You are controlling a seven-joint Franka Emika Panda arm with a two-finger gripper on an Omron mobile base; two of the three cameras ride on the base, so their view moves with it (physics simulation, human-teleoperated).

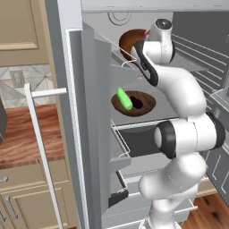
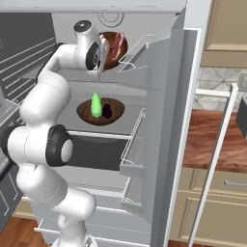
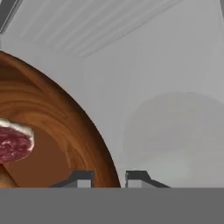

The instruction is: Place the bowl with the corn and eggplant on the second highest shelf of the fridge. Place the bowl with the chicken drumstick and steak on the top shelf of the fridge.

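**Second bowl held by its rim at the top shelf**

We have the gripper (image 3: 109, 177) nearly closed, its two fingertips pinching the rim of the bowl with the chicken drumstick and steak (image 1: 129, 42), one tip inside the wall and one outside. In the hand view the steak (image 3: 15, 143) lies in the bowl's hollow; a tan sliver at the lower left edge may be the chicken drumstick, but we cannot tell for sure. Both base views put this bowl up at the top shelf (image 2: 72, 75) of the fridge (image 1: 89, 134), and it looks tipped toward us rather than lying flat, so we judge it is not yet properly set down.

The bowl with the corn and eggplant (image 2: 100, 112) sits one level down, on the second highest shelf (image 2: 130, 103), with the green corn (image 2: 96, 105) and the dark eggplant (image 2: 107, 110) inside. That half of the task looks done.

What worries us is the grip: we hold a wide bowl by one edge only. If we let go while it is tilted, it could rock or slide off the shelf front, and the meat could spill out. We would level it and rest its base fully on the shelf first. Pulling the arm back also needs care, since the wrist is near the door bins (image 1: 118, 60) and could clip them or drag the rim along.
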